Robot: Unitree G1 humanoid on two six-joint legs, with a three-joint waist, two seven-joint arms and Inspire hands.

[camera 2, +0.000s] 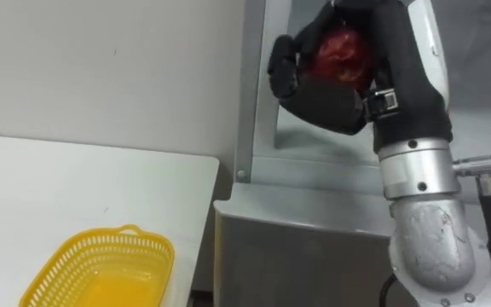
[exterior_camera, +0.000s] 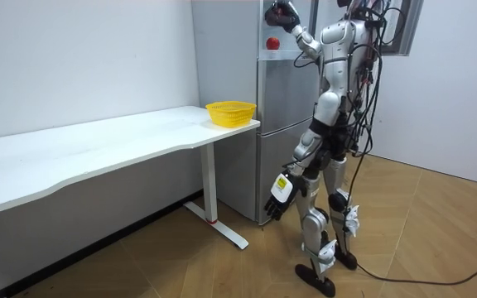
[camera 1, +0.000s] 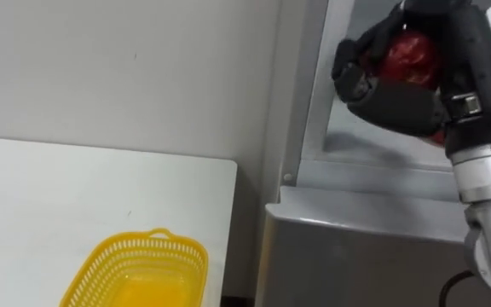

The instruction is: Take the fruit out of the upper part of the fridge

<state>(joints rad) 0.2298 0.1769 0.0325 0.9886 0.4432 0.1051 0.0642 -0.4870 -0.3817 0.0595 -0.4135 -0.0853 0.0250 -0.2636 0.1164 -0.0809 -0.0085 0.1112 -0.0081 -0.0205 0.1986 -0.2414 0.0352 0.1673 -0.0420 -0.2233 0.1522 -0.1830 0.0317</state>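
A silver forearm rises from the lower right of the frame, closest to the viewer, and ends in the dark right hand (camera 2: pixel 331 98) at the upper right.

Behind it stands a grey fridge (camera 1: pixel 356 247), filling the right side of the frame. The pale frame of its upper compartment sits at the top right. A white tabletop (camera 1: pixel 58 196) spreads across the left half and ends just beside the fridge. A yellow basket (camera 1: pixel 164 241) stands on the tabletop at the bottom left, with nothing visible inside it. The smallest thing is a red fruit (camera 2: pixel 341 53), probably an apple, held in the right hand at the top right, level with the upper compartment.

The pick-up looks done, since the fruit is off the shelf and in the hand. Bringing it away from the fridge and setting it down is left to do. The basket is the likely place for it, though that is a guess.

The right arm is raised high with the wrist bent, and the fingers are wrapped round the fruit from below and the side. In the room view the robot stands upright facing the fridge at the centre right, with its left hand (exterior_camera: pixel 278 197) hanging beside its thigh.
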